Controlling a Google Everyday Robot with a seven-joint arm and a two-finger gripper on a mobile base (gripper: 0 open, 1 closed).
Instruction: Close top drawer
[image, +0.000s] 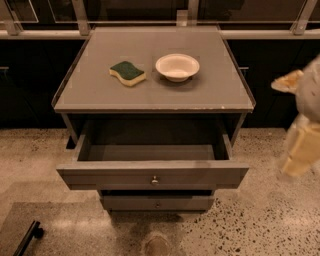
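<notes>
Status: drawer (105, 176) pulled well out under cabinet (150, 92) top, knob (155, 180) centred on its front; gripper (299, 150) at right edge, well apart, fully open. Plan: press panel beside knob, push straight in, no skew.

Tool (300, 147) at right edge: rounded white casing, pale yellow blocks.
</notes>
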